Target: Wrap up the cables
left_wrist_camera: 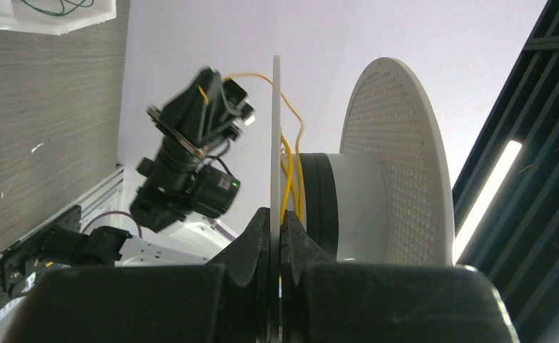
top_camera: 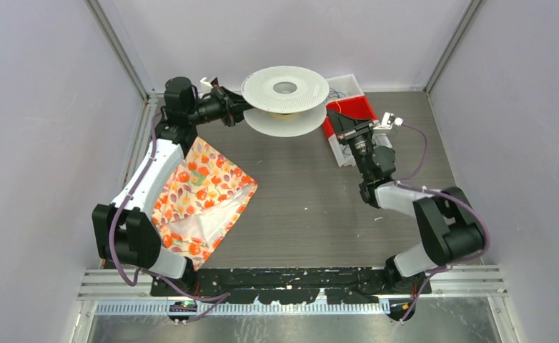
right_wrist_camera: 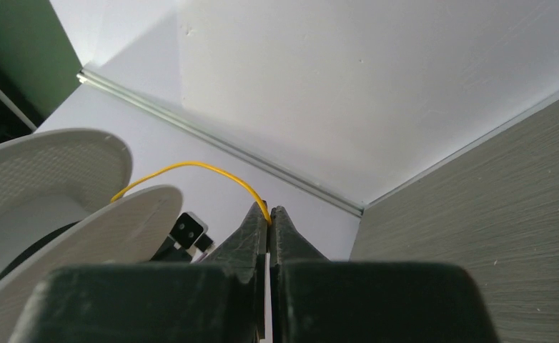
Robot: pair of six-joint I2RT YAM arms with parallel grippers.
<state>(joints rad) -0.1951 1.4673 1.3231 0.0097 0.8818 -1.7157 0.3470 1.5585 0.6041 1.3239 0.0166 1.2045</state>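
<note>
Top view: spool held up well above the surface, axis roughly upright. Left claw clenched on a flange from the left; right claw just right of the spool, by the red bin.

Right wrist: clenched on the yellow cable, arcing left from the tips into the gap between flanges.

Left wrist: pinching the thin flange edge, yellow turns lying on the hub beyond.

Likely next: leading the strand round the hub, right arm nearer the free end.

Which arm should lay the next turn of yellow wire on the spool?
Right. The right pincer is shut on the yellow wire leading to the spool; the left pincer is clamped on the spool's flange, steadying it.
</note>
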